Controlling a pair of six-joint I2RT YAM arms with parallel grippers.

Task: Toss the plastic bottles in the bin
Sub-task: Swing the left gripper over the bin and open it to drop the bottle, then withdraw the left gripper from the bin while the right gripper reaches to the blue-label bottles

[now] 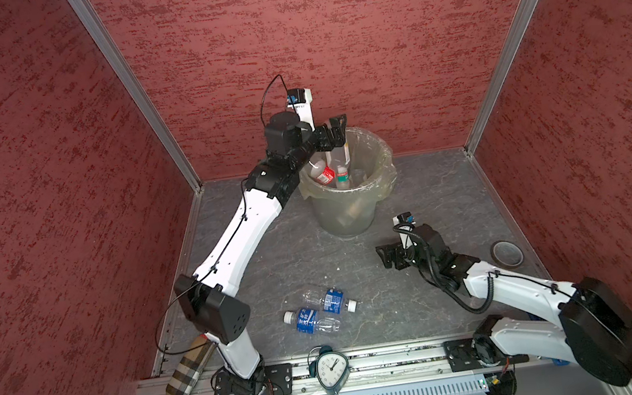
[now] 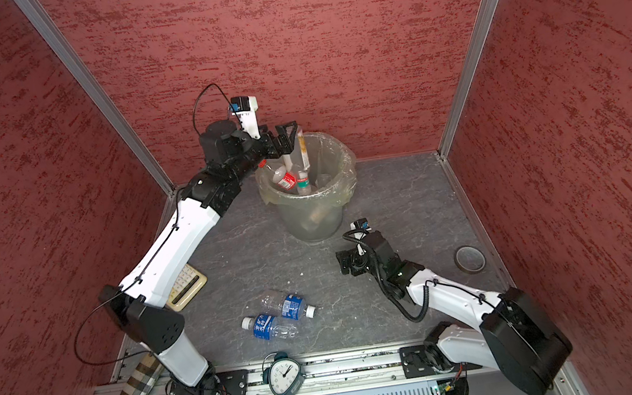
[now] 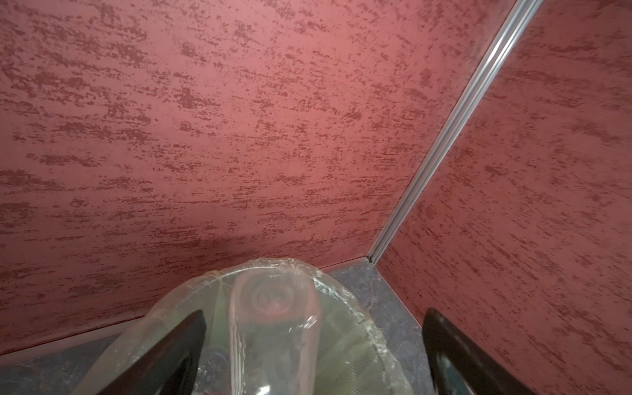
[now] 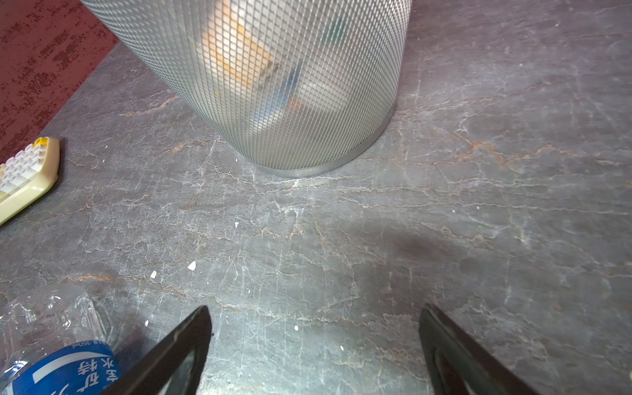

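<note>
Left gripper, jaws spread, over round grey-green bag-lined plastic bin; one clear plastic bottle is dropping from between them into the bin. Right gripper spread, empty. Two blue-labelled clear bottles lie on grey table.

Left arm: is reaching far forward and upward from its base, elbow bent, forearm angling in toward the middle.
Left gripper: is hanging high and pointing nearly level; in the left wrist view its fingers are standing wide apart, clamping nothing.
Right arm: is lying low and folded, forearm reaching forward and inward.
Right gripper: is hovering low, pointing leftward; its jaws are standing wide apart, holding nothing.
</note>
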